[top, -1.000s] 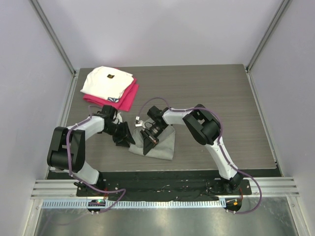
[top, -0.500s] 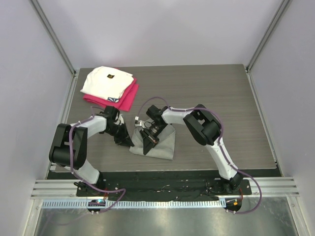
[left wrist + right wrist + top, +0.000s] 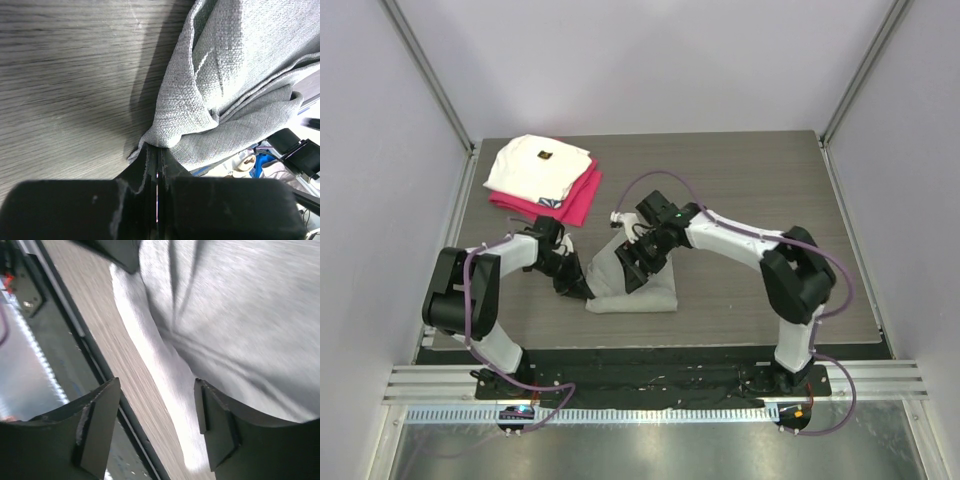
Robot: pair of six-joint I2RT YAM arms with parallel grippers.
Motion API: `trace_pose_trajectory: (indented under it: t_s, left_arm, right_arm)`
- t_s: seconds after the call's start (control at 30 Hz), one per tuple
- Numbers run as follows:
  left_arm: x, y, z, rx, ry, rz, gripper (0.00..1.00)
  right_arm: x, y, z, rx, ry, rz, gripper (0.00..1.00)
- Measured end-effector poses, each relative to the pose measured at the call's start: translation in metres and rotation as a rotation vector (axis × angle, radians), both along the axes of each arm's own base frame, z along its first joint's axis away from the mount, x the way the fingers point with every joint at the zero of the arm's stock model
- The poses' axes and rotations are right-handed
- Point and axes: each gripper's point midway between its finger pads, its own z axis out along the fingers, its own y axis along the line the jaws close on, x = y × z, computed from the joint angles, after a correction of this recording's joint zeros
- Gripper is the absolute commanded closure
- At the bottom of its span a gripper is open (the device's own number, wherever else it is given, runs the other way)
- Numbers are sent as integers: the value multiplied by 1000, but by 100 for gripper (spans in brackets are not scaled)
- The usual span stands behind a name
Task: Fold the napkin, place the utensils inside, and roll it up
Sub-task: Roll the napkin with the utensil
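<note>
One napkin (image 3: 638, 293), two tools, two cloths (image 3: 535, 165) at 11 o'clock.
Left wrist view shows left tool (image 3: 156, 155) gripping napkin edge; right tool (image 3: 156, 390) released above.

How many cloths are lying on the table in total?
3. A light-grey napkin lies near the front centre; a folded white cloth is at the far-left corner; a magenta-red cloth lies beneath it. The stack may hide more.

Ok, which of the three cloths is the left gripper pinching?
The grey napkin, corner clamped in the left gripper; white cloth and red cloth lie stacked apart.
</note>
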Motion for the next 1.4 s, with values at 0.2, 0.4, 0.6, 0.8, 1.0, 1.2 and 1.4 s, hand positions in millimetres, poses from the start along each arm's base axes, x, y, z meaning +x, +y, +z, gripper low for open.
trace_pose_trajectory:
  t_s: [0.2,0.4,0.6,0.8,1.0,1.2,1.4]
  left_arm:
    - [0,-1,0,-4,22,-1,100]
    - [0,-2,0,-3,39,-2,100]
    - [0,-2,-1,-1,49,-2,100]
    - [0,-2,-1,-2,63,-2,100]
    - [1,-3,-2,-2,79,-3,100]
    - [0,-5,-2,-17,99,-5,100]
    - [0,-7,-3,-25,116,-6,100]
  right_arm:
    - [-1,-34,21,-25,-186,-25,29]
    - [-7,-54,-7,-105,-201,-13,29]
    - [-6,-59,-19,-126,-217,-2,30]
    - [-12,-58,-28,-124,-179,12,34]
    - [-30,-66,-38,-140,-107,22,43]
    - [-44,-73,-42,-157,-41,29,64]
    - [-61,-71,-51,-163,82,54,73]
